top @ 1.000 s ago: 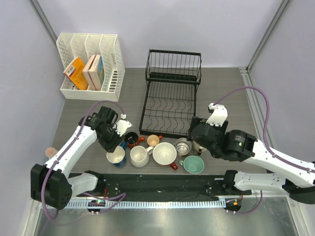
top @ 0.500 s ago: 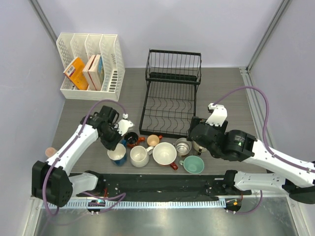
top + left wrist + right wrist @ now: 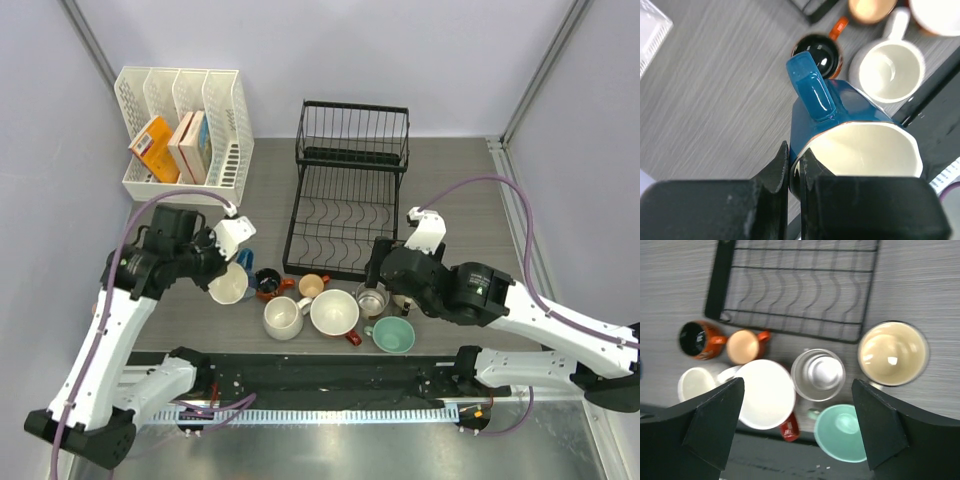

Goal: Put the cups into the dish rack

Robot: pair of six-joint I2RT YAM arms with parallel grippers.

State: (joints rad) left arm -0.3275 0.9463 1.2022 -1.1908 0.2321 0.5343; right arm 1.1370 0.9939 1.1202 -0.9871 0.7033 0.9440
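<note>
Fingers (image 3: 774, 172) on your left clamp the blue cup (image 3: 840, 120) by its rim, holding it above the table (image 3: 450, 190) left of the dish rack (image 3: 292, 235); right fingers (image 3: 715, 425) gape over the steel cup (image 3: 818, 374), ready.

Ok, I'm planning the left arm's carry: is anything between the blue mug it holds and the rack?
Nothing visible blocks it. The left gripper is shut on the blue mug by its rim, and the black-lined mug stands between it and the rack, lower down.
</note>
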